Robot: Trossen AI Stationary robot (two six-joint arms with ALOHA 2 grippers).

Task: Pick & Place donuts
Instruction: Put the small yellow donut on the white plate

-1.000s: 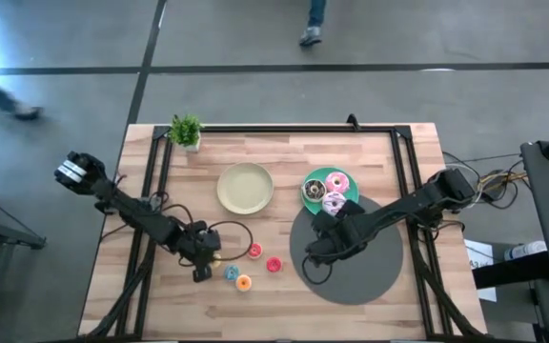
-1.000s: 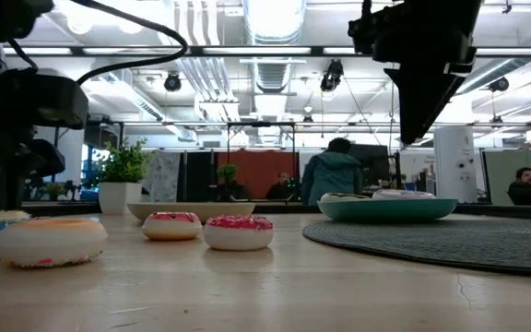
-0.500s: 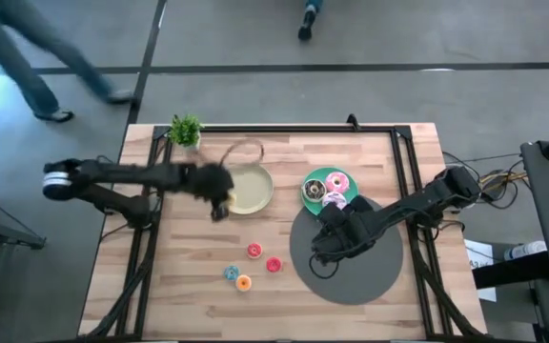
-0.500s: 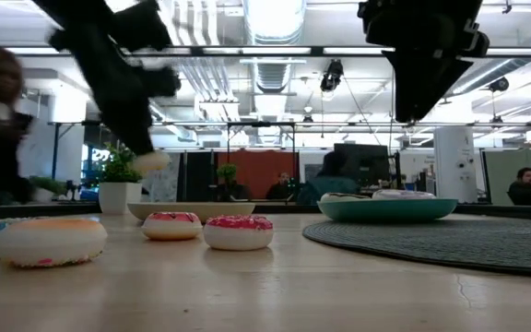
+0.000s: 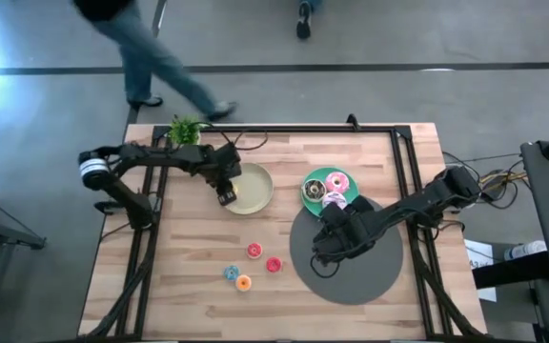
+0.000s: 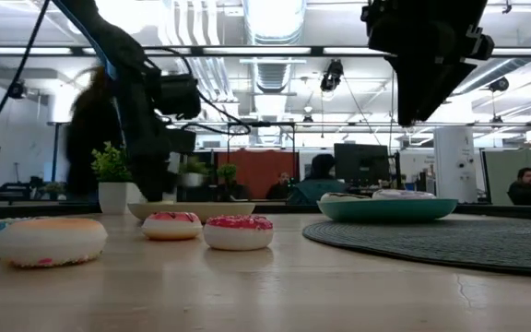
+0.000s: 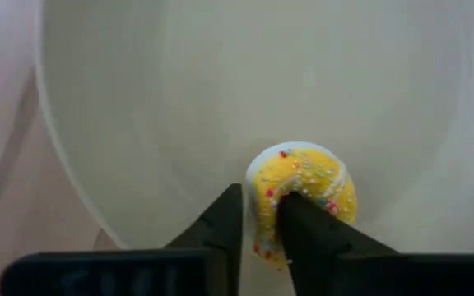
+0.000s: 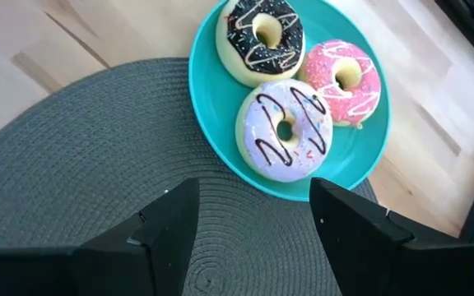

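Swinging fast from the small donuts [image 5: 249, 266] up to the beige plate [image 5: 258, 193], left gripper [image 5: 225, 196] now hangs over it, fingers pinched on yellow donut [image 7: 301, 200]; drop likely next. Right gripper [image 5: 324, 250] waits open over mat [image 5: 370, 276].

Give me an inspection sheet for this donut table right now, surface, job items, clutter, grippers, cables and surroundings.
Surface: wooden table with a round grey mat.
Job's things: three large donuts on the teal plate: chocolate, pink, lilac. Yellow donut over the beige plate. Small donuts on the wood: two red, a blue, an orange.
Clutter: potted plant at the far edge.
Grippers: left gripper shut on the yellow donut; right gripper open, empty, above the mat.
Cables: a dark cable loops along the left arm.
Surroundings: a person walks past the table's far side.
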